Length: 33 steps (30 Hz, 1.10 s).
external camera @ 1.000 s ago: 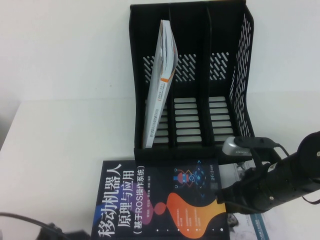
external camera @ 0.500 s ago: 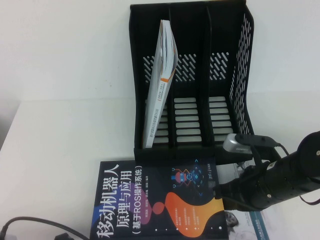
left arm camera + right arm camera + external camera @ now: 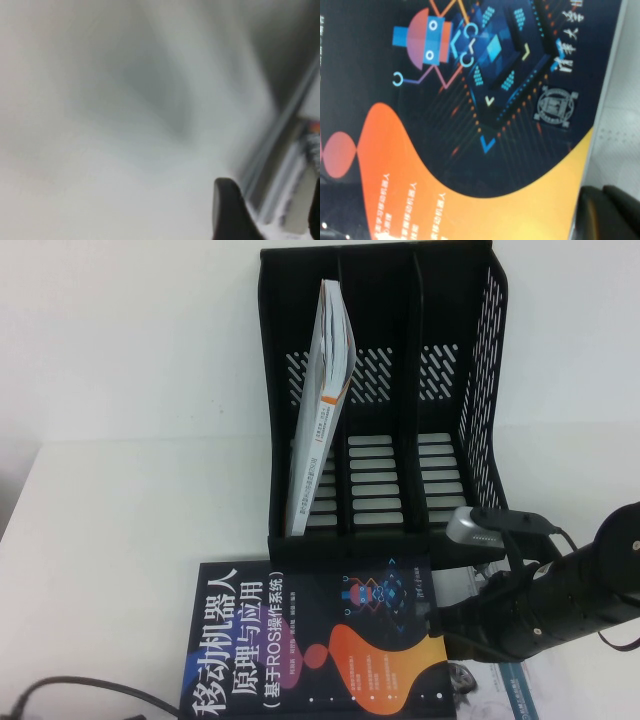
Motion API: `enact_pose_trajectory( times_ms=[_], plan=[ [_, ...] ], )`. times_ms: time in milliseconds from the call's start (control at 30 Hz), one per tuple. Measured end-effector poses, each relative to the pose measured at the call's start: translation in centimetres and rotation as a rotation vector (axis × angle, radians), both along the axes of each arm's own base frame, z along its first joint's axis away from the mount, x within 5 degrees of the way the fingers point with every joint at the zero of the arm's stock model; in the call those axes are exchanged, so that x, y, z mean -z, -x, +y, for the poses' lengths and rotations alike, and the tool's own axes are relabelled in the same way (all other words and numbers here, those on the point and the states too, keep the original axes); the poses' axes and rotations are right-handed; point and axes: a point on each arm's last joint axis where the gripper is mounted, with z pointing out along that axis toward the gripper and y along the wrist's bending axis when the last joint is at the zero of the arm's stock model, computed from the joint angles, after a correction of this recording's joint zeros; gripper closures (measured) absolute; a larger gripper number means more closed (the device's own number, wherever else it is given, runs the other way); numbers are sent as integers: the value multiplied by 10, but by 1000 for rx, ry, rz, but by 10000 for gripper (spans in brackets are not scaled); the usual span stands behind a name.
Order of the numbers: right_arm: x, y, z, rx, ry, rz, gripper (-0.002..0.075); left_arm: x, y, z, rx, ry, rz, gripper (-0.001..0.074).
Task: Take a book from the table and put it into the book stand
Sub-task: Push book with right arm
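Right gripper (image 3: 440, 625) is sitting at the navy book's (image 3: 320, 640) right edge, presumably lining up a grasp; finger spread: fully shut. The book is lying flat on the table (image 3: 120, 540), just before the book stand (image 3: 385, 400). Left gripper (image 3: 235, 210): near the table, aperture about half open. Count: three compartments, one white book (image 3: 325, 400) leaning in the leftmost.

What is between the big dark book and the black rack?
Nothing visible in the high view. The book lies before the book stand; right gripper is at its edge.
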Motion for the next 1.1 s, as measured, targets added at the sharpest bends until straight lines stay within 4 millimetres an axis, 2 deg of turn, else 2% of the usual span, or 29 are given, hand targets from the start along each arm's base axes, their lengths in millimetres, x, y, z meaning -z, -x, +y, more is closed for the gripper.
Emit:
enact_pose_trajectory(
  times_ms=[200, 467, 800, 967, 1100],
  plan=[
    [0, 0, 0, 4, -3, 0, 724, 6, -8, -10, 80, -8, 66, 412],
    [0, 0, 0, -9, 0, -9, 724, -11, -31, -24, 181, -25, -37, 410],
    [0, -1, 0, -12, 1, -13, 724, -12, -35, -22, 174, -53, -56, 415],
    [-1, -2, 0, -5, 1, -26, 724, -14, -33, -25, 219, -33, -65, 485],
    [-1, -2, 0, -1, 1, -31, 724, -14, -32, -26, 228, -28, -66, 601]
  ],
)
